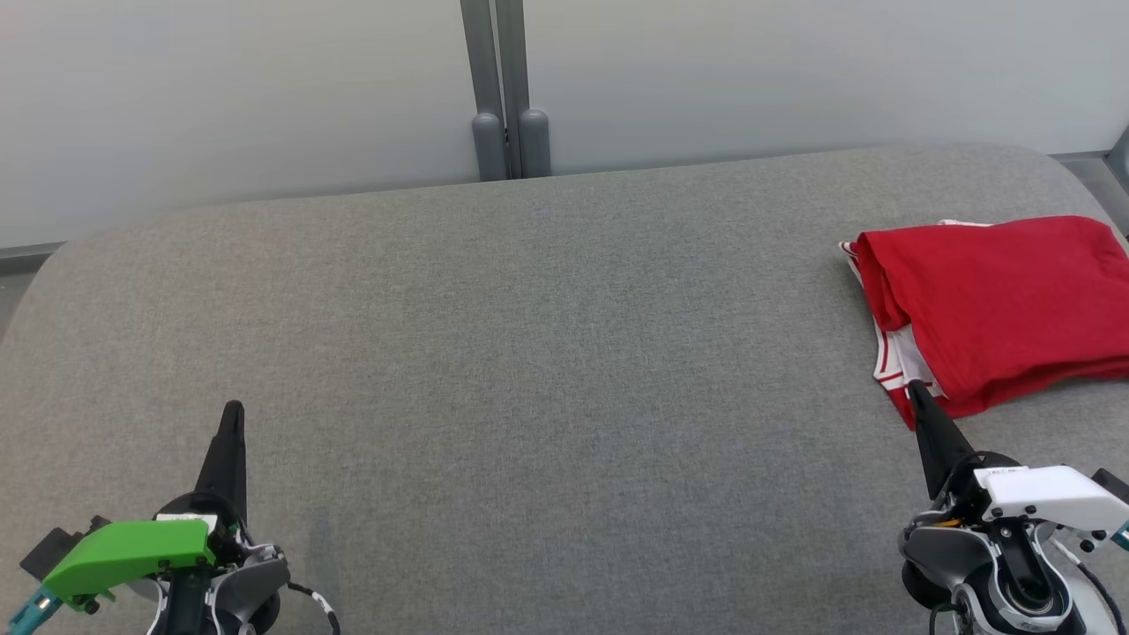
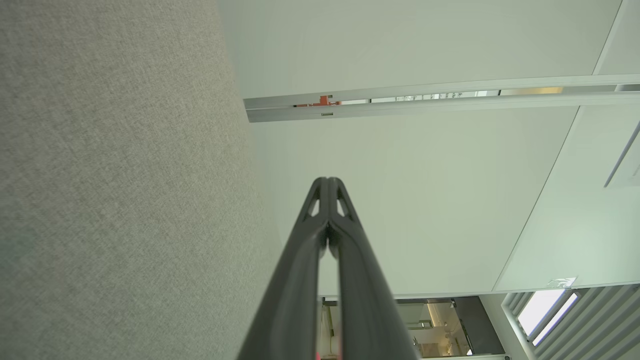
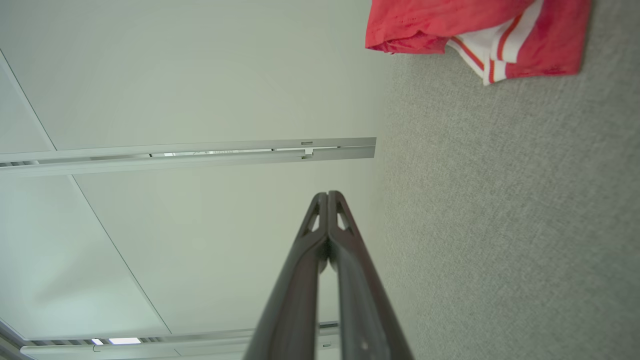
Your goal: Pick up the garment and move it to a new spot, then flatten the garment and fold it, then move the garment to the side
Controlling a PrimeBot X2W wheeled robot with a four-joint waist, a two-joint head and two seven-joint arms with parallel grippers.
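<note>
As garment [image 1: 997, 309] lies, wall [image 1: 220, 106] backs table [image 1: 529, 353].

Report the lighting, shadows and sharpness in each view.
Head view: even, soft light; the red garment is sharp, casting a faint shadow on the grey table. Left wrist view: the left gripper blurs toward its base. Right wrist view: the right gripper likewise; the garment looks paler.
</note>
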